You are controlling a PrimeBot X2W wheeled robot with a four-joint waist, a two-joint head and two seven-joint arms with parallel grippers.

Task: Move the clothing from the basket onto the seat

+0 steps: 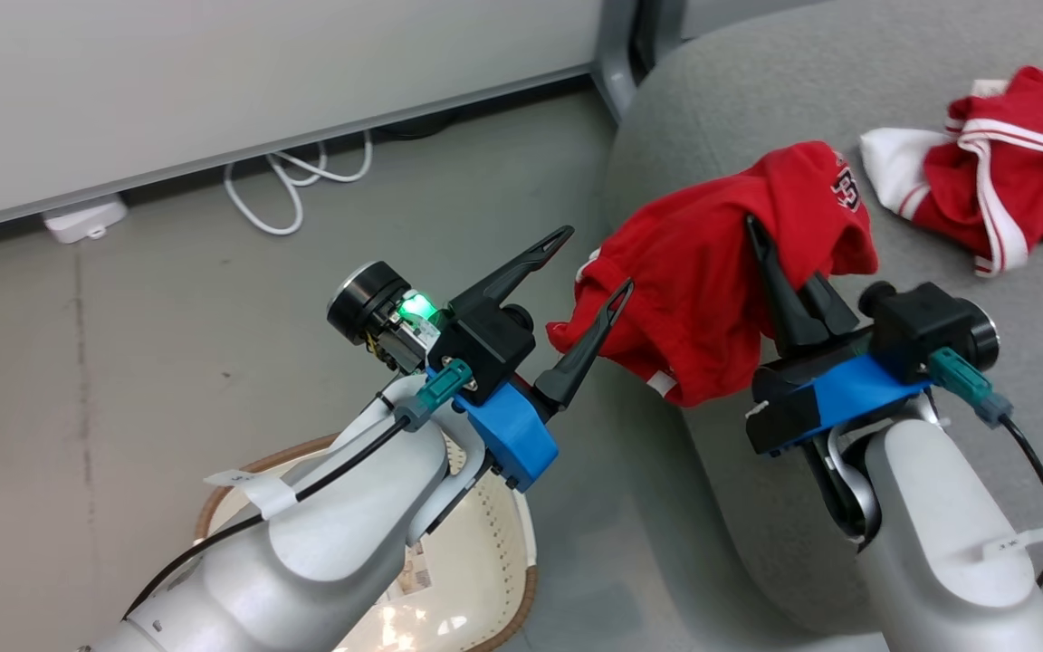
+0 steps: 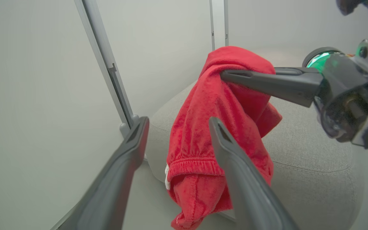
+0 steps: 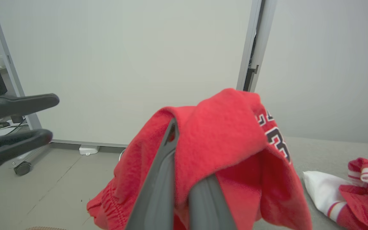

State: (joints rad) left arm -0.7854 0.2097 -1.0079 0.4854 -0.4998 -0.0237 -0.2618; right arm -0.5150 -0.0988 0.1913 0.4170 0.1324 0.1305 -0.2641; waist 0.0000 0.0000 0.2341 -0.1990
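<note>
Head view: pinching one red garment (image 1: pixel 693 272) in the tightly closed right gripper (image 1: pixel 770 258), holding it draped above the rounded edge of the sofa (image 1: pixel 757 81); cannot tell whether touching the upholstery; lying farther along the sofa, well apart, a second red garment (image 1: pixel 1010 172) with white trim; hovering just beside the held cloth, left gripper (image 1: pixel 597 259) spread wide and empty; sitting below it on the floor (image 1: pixel 123 362), basket (image 1: pixel 496 534).

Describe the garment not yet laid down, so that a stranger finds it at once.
Find the large grey sofa. At its rounded corner, a red garment hangs from the shut right tool. Unlike the other red garment, lying on the sofa with white stripes showing, this one is held up.
</note>
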